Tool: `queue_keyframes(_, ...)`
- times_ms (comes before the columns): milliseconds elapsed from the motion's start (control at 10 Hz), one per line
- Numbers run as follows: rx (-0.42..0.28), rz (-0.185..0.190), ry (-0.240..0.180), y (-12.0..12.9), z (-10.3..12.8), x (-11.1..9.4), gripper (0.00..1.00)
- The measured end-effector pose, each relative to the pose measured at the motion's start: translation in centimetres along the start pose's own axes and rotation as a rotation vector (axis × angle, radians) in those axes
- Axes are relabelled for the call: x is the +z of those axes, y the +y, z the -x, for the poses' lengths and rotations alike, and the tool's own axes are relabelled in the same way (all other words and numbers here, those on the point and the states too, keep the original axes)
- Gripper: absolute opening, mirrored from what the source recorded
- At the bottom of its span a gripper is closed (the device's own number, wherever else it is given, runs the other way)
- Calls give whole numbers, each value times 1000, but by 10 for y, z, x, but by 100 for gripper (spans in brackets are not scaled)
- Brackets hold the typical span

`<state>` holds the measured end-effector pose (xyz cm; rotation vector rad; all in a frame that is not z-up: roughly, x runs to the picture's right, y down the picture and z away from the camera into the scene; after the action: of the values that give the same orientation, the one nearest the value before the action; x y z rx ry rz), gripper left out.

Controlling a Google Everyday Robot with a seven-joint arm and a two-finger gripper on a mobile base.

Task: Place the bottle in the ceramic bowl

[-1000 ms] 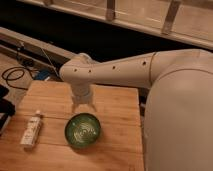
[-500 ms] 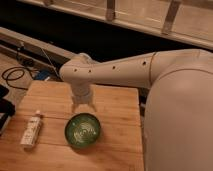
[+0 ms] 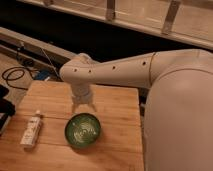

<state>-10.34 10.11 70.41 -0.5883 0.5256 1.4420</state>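
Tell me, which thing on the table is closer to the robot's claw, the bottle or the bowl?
The ceramic bowl: the gripper hangs open just behind its rim, while the bottle lies apart near the table edge.

End effector (image 3: pixel 84 108) beyond bowl (image 3: pixel 68 131); bottle (image 3: pixel 31 131) unobstructed

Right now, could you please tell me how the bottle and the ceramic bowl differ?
The bottle is slim and white; the ceramic bowl is round and dark green. The bottle lies flat on the left; the bowl sits upright nearer the middle. Both rest on the wooden table, untouched; the open gripper hangs just behind the bowl.
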Motion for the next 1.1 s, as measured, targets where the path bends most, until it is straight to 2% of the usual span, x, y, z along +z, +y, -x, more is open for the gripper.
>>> queue_keyframes(200,-24,5,-13,2,4,-3,65)
queue_keyframes(300,-60,11,-28,15,10,-6,65)
queue_keyframes(400,-95,12,-40,30,16,-9,65)
queue_keyframes(600,-186,8,-55,80,27,-15,65)
queue_keyframes(900,-312,23,-54,158,22,-17,65)
queue_keyframes(1100,-316,17,-57,159,25,-17,65)
